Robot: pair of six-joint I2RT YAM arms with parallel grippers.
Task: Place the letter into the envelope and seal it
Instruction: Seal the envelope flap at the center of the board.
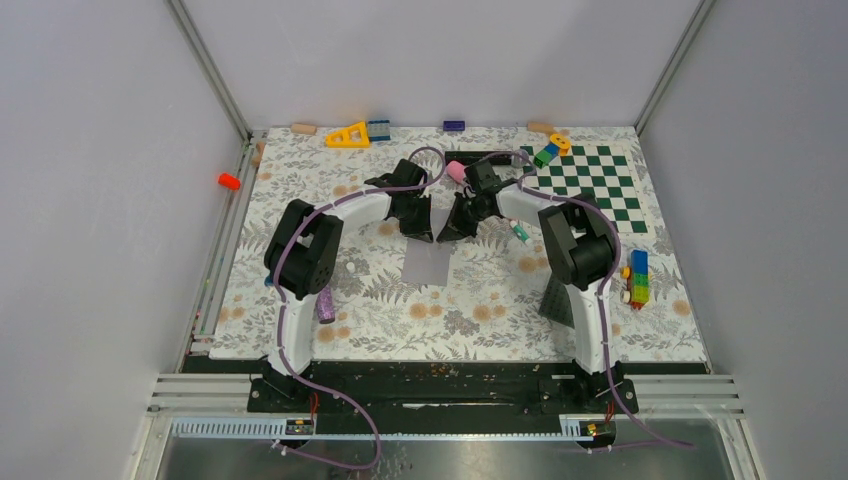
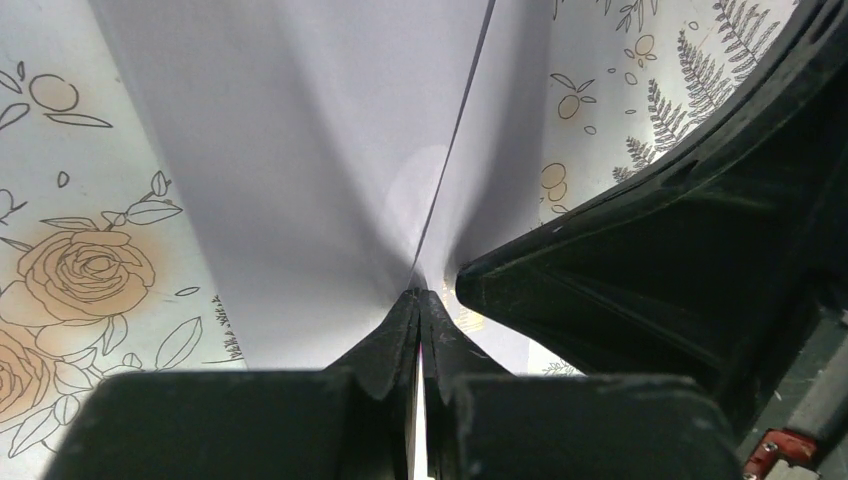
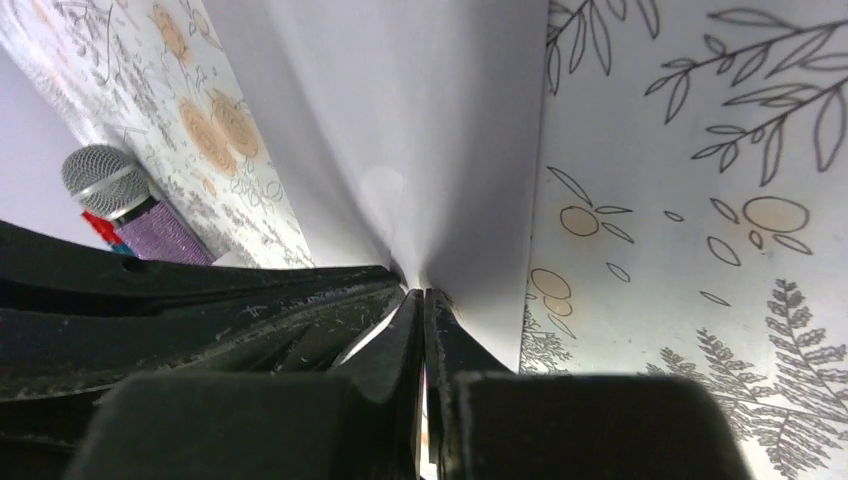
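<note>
The light grey envelope [image 1: 428,264] lies on the flowered cloth at mid-table, its far edge lifted. My left gripper [image 1: 420,226] and right gripper [image 1: 456,226] meet tip to tip over the middle of the envelope. In the left wrist view the grey paper [image 2: 330,170] creases down into my left gripper [image 2: 420,292], shut on it, with the right gripper's black finger [image 2: 650,250] close beside. In the right wrist view the same sheet [image 3: 430,140] runs into my right gripper [image 3: 421,292], also shut on it. The letter is hidden in all views.
A purple microphone [image 1: 326,305] lies beside the left arm. A pink cylinder [image 1: 455,171] and a green-and-white checkerboard [image 1: 590,185] sit behind the grippers. A stack of coloured bricks [image 1: 638,278] and a dark grey plate [image 1: 557,300] are by the right arm.
</note>
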